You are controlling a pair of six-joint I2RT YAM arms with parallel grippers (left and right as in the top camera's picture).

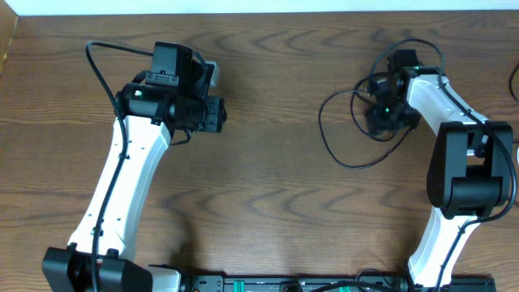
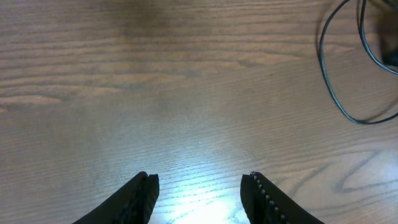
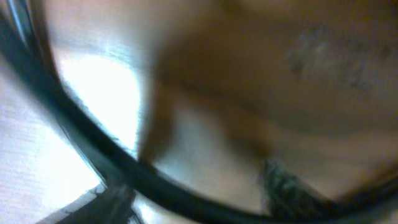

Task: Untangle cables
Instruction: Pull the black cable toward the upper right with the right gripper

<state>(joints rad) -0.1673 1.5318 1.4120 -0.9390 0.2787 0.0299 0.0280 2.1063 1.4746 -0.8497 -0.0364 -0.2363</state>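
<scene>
A black cord (image 3: 74, 121) sweeps blurred across my right wrist camera, pressed close, though my right pincer (image 1: 381, 118) is opening, not clenched on it. Seen from overhead, that pincer is sunk in the dark knot of the cables (image 1: 321, 128) at the upper right of the frame, with one wide loop spilling leftward onto the table (image 1: 268, 203). My left pincer (image 2: 199, 193) hovers released and empty over bare wood at upper left, well apart from the tangle, whose strands only graze the upper right corner of its view. The risk, as I judge it: a pull from the right alone would drag the whole bundle across the table or cinch the knot tighter, since nothing pins the far end. A strand could also catch on my own wrist. The count: two arms, two pincers, one tangle. Two black strands show in the left wrist view. How many separate cables make up the knot cannot be settled, and no white one is plainly seen.
</scene>
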